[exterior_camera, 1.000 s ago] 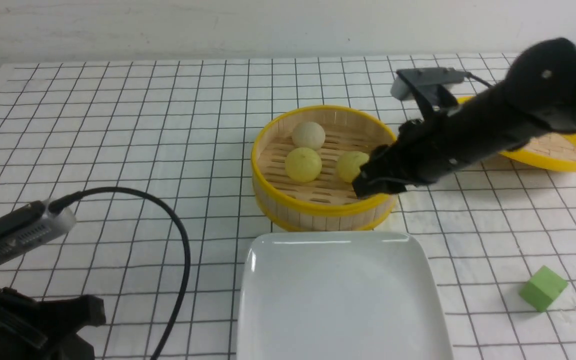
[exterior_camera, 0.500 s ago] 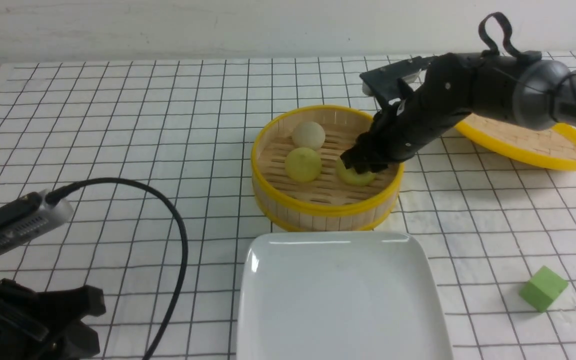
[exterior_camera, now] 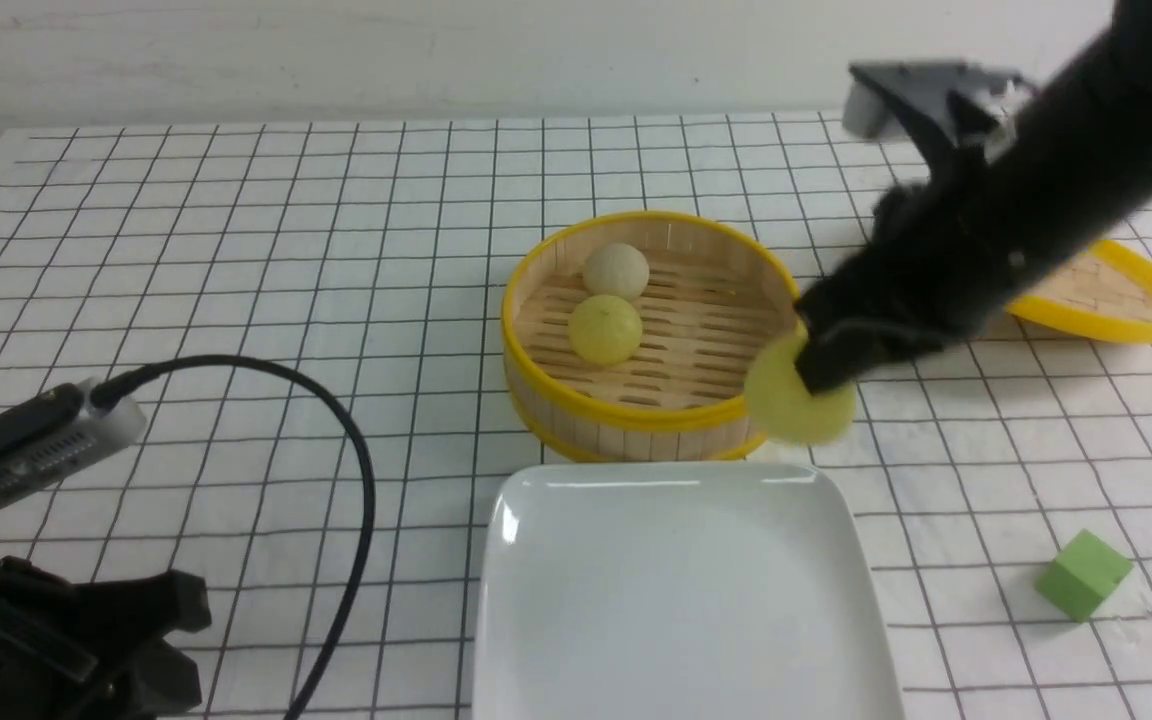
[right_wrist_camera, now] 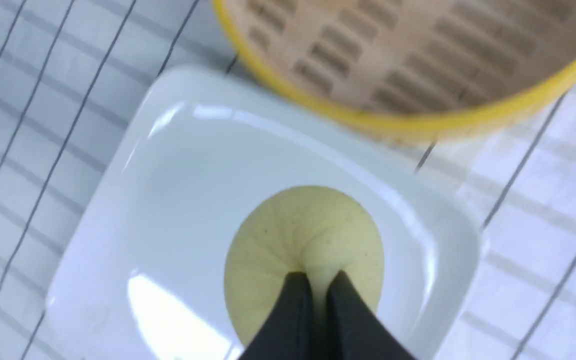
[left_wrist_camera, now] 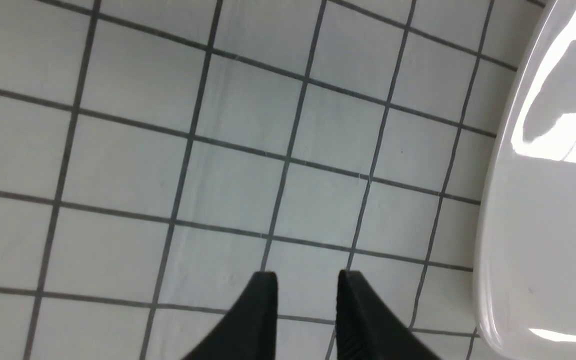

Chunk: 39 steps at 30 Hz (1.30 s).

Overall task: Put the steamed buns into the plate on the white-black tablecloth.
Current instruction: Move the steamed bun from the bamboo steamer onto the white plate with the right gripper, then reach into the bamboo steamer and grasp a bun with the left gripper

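- The pale yellow bun (exterior_camera: 798,405) hangs in the air just off the near right rim of the steamer basket (exterior_camera: 556,400), short of the plate's far edge.
- Your right fingers (right_wrist_camera: 295,320) are closed on its top in a narrow pinch.
- 2 others, the beige-white bun (exterior_camera: 616,270) and the yellow bun (exterior_camera: 605,328), lie in the basket mid-desk.
- The plate (exterior_camera: 686,600) sits bare by the desk's near edge on the white-black tablecloth (exterior_camera: 236,250).
- Your left fingers (left_wrist_camera: 255,315) are slightly parted and hold nothing, low over the cloth beside the plate.
- You look to be carrying bun 1 of 3. Next, bring it toward the near edge over the plate's middle, lower it gently, then release.
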### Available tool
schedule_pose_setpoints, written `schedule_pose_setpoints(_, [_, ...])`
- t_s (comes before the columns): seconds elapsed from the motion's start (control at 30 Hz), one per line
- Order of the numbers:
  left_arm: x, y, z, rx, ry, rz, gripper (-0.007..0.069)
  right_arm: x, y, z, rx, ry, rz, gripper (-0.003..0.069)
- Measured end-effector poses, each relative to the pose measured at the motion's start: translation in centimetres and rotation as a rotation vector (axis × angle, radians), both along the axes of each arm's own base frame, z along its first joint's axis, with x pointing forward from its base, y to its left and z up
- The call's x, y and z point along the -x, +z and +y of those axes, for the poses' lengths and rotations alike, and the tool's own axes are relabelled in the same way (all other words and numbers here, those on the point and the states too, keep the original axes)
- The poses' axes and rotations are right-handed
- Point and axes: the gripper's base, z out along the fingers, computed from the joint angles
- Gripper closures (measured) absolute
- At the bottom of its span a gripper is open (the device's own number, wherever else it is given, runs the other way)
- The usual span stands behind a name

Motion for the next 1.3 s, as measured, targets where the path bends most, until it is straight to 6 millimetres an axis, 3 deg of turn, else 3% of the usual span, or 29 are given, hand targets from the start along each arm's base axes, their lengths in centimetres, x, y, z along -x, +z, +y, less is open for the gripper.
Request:
schedule_pose_setpoints(0.03, [0.0, 0.0, 0.0, -0.003, 0.000, -0.001, 0.0414, 1.3, -2.3, -0.1, -0.005, -0.011, 0.057, 0.0643])
schedule_pose_setpoints(0.13, [-0.1, 0.0, 0.1, -0.011, 0.001, -0.014, 0.0410, 2.9, -6.8, -0.1, -0.006, -0.048, 0.071, 0.0618])
schedule_pose_setpoints(0.23, [-0.2, 0.0, 0.1, -0.013, 0.004, -0.022, 0.0408, 3.8, -9.2, 0.4, -0.009, -0.071, 0.040, 0.0572])
schedule_pose_setpoints(0.3, [-0.3, 0.1, 0.1, -0.014, 0.007, -0.035, 0.0405, 4.5, -10.9, 1.2, -0.001, -0.068, 0.003, 0.0475])
schedule_pose_setpoints(0.43, [-0.4, 0.1, 0.2, -0.016, 0.009, -0.043, 0.0397, 4.4, -11.0, 1.8, -0.002, -0.049, -0.027, 0.0267])
schedule_pose_setpoints(0.57, [-0.5, 0.0, 0.1, -0.014, 0.011, -0.042, 0.0391, 3.7, -8.1, 0.7, -0.004, 0.007, -0.054, 0.0163])
schedule_pose_setpoints(0.63, [-0.6, 0.1, 0.1, -0.013, 0.014, -0.047, 0.0391, 3.5, -5.1, -1.0, 0.006, 0.020, -0.066, 0.0177])
schedule_pose_setpoints(0.7, [-0.7, 0.1, 0.2, -0.014, 0.018, -0.062, 0.0394, 3.7, -2.4, -2.8, 0.027, 0.005, -0.086, 0.0236])
schedule_pose_setpoints(0.73, [-0.7, 0.1, 0.2, -0.014, 0.019, -0.063, 0.0397, 3.8, -2.4, -2.9, 0.027, -0.001, -0.073, 0.0245])
schedule_pose_setpoints(0.8, [-0.9, 0.4, 0.3, -0.035, 0.012, -0.078, 0.0450, 5.4, 0.7, -5.7, 0.068, -0.067, -0.067, 0.0407])
schedule_pose_setpoints(0.9, [-1.2, 0.9, 0.3, -0.048, -0.006, -0.087, 0.0528, 7.2, 2.3, -7.4, 0.105, -0.101, -0.061, 0.0543])
schedule_pose_setpoints(0.97, [-2.4, 2.0, 0.1, -0.049, -0.043, -0.085, 0.0607, 10.0, 3.7, -9.1, 0.148, -0.120, -0.088, 0.0660])
schedule_pose_setpoints(1.07, [-3.8, 2.9, -0.5, -0.024, -0.091, -0.059, 0.0622, 12.2, 4.0, -9.9, 0.177, -0.127, -0.130, 0.0673])
schedule_pose_setpoints(1.17, [-6.4, 3.6, -2.9, 0.003, -0.215, -0.027, 0.0622, 14.9, 3.4, -10.8, 0.187, -0.149, -0.201, 0.0674])
schedule_pose_setpoints(1.3, [-10.5, 3.8, -7.1, -0.003, -0.342, -0.022, 0.0613, 15.9, 2.4, -11.2, 0.156, -0.200, -0.336, 0.0673])
